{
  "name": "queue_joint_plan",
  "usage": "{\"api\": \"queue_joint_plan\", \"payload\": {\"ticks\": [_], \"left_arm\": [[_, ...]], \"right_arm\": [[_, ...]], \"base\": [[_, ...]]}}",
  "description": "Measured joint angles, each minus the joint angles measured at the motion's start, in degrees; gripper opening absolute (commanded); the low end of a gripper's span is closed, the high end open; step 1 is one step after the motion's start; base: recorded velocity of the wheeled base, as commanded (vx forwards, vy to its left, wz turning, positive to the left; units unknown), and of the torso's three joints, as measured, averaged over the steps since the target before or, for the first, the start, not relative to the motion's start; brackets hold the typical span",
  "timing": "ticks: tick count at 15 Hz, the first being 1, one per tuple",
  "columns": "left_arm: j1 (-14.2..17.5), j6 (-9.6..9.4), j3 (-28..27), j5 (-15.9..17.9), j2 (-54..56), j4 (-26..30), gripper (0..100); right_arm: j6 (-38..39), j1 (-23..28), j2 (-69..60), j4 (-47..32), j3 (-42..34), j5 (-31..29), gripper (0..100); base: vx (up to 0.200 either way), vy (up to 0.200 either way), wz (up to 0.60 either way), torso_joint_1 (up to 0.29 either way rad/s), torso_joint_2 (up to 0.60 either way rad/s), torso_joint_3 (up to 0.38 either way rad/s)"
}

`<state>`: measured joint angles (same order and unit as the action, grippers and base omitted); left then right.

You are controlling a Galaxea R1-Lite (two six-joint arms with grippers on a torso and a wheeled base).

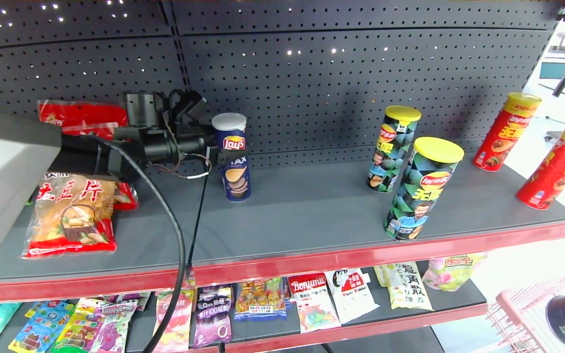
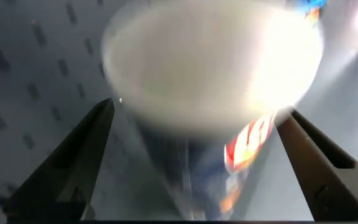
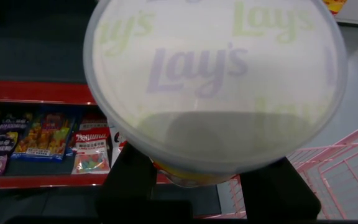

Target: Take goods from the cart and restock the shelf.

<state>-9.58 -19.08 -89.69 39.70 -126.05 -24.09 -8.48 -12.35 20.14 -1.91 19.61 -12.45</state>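
A blue chips can (image 1: 234,162) with a white lid stands upright on the grey upper shelf (image 1: 312,215), close to the pegboard back. My left gripper (image 1: 227,158) reaches in from the left and straddles this can. In the left wrist view its fingers (image 2: 82,158) stand apart on either side of the blue chips can (image 2: 216,149), with a gap showing, so it is open. My right gripper (image 3: 197,190) is shut on a dark chips can (image 3: 213,81) with a white lid, held above the pink cart (image 3: 347,174).
Two green cans (image 1: 422,189) and two red cans (image 1: 505,131) stand on the shelf's right half. Snack bags (image 1: 71,215) lie at its left. The lower shelf (image 1: 361,328) holds several candy bags. The pink cart (image 1: 523,314) is at the lower right.
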Motion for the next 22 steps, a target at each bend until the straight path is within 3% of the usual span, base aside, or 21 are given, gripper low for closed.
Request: {"api": "queue_joint_plan", "payload": {"ticks": [14, 15, 22], "left_arm": [[-0.5, 0.55, -1.3, -1.8, -1.3, -1.7, 100], [-0.6, 0.85, -1.3, -1.9, -1.3, -1.7, 0], [-1.2, 1.13, -0.9, -1.2, -1.5, -1.8, 0]], "right_arm": [[0.0, 0.3, -0.3, 0.0, 0.5, 0.0, 0], [0.0, 0.3, -0.3, 0.0, 0.5, 0.0, 0], [0.0, 0.3, -0.3, 0.0, 0.5, 0.0, 0]], "base": [[0.0, 0.0, 0.0, 0.0, 0.0, 0.0], [0.0, 0.0, 0.0, 0.0, 0.0, 0.0], [0.0, 0.0, 0.0, 0.0, 0.0, 0.0]]}}
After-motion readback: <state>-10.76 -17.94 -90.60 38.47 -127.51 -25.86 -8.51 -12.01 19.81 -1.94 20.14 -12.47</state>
